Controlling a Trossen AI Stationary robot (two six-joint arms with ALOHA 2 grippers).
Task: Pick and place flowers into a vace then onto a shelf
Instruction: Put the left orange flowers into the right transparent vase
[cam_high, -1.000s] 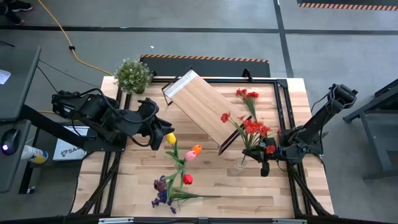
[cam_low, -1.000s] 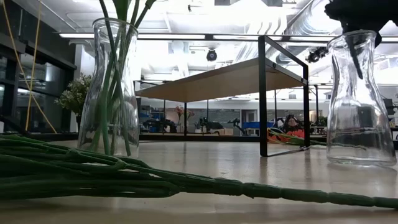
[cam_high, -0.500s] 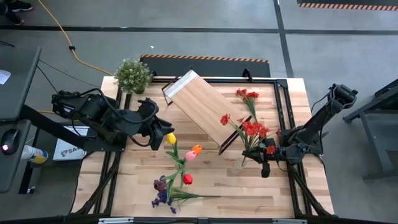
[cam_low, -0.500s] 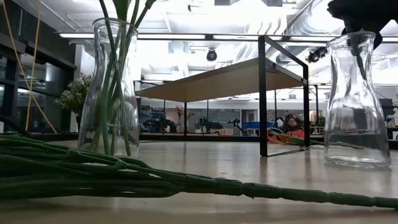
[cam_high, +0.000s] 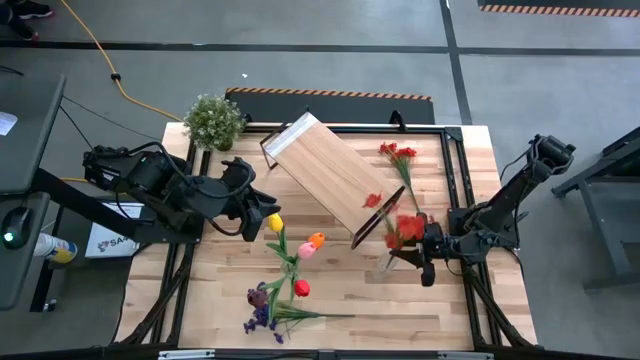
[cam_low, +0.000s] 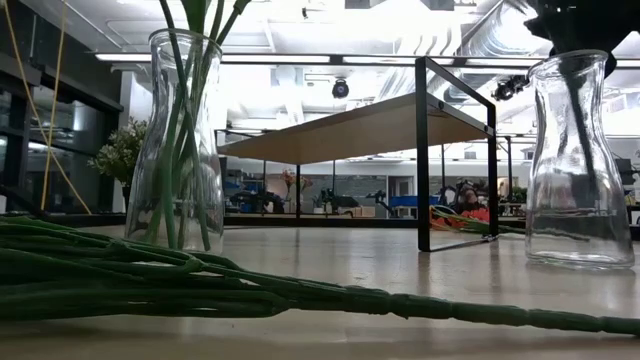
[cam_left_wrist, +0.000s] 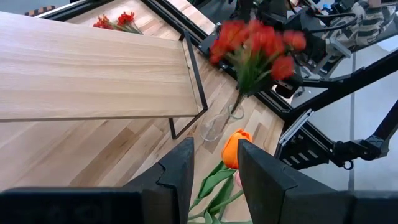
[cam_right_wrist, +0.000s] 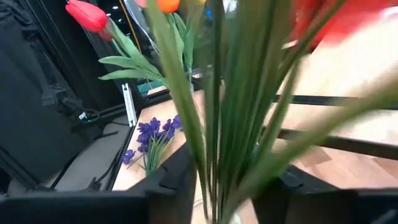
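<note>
The red spray (cam_high: 400, 226) in the clear glass vase (cam_high: 387, 263) is tipping toward the right gripper (cam_high: 428, 262) compared with a second ago, its blossoms smearing with motion, and the right gripper's fingers are now standing a narrow way apart around the green stems rather than pinched tight on them. In the right wrist view those stems (cam_right_wrist: 217, 124) are running up between the two dark fingers (cam_right_wrist: 177, 180).

Two vases are standing on the butcher-block table (cam_high: 220, 300): the low view is showing both as narrow-necked, smooth clear glass, one (cam_low: 187, 140) holding several stems, the other (cam_low: 575, 155) under the right gripper. One shelf (cam_high: 325, 180), a pale wood board on a thin black frame, is sitting askew mid-table. A second red spray (cam_high: 398, 153) is lying flat beyond it. Four tulips, yellow (cam_high: 274, 222), orange (cam_high: 316, 240), pink (cam_high: 306, 250) and red (cam_high: 301, 289), are rising from the other vase, and one purple spray (cam_high: 262, 315) is lying beside it. One bushy potted plant (cam_high: 214, 120) is occupying the far corner.

The left gripper (cam_high: 252, 215) is hovering near the yellow tulip, fingers (cam_left_wrist: 180, 180) narrowly parted and holding nothing.
</note>
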